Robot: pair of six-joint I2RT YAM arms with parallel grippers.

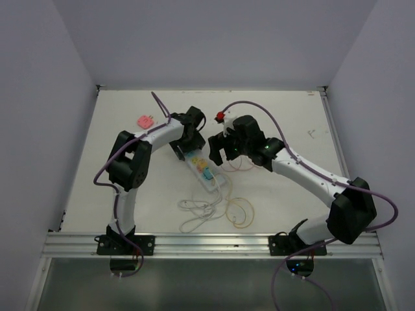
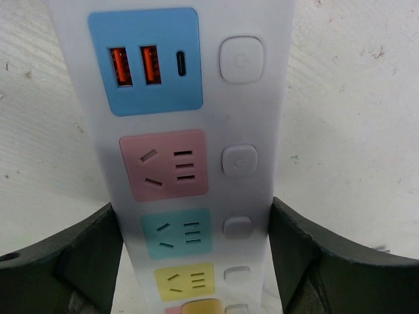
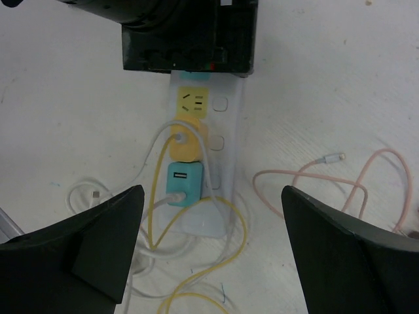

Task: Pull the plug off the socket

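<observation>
L gripper (image 2: 195, 226) clamps socket (image 2: 196, 98) sides; R gripper (image 3: 213, 193) wide open, both arms bent inwards.

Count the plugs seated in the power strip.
2. A yellow plug sits in the socket, and a teal plug directly beside it at the strip's end. The other outlets seen are empty.

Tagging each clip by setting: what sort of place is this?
Probably a robot lab test bench, not a home: a white table boxed in by plain walls, two robot arms bolted to a metal rail, a power strip laid out between them.
</observation>
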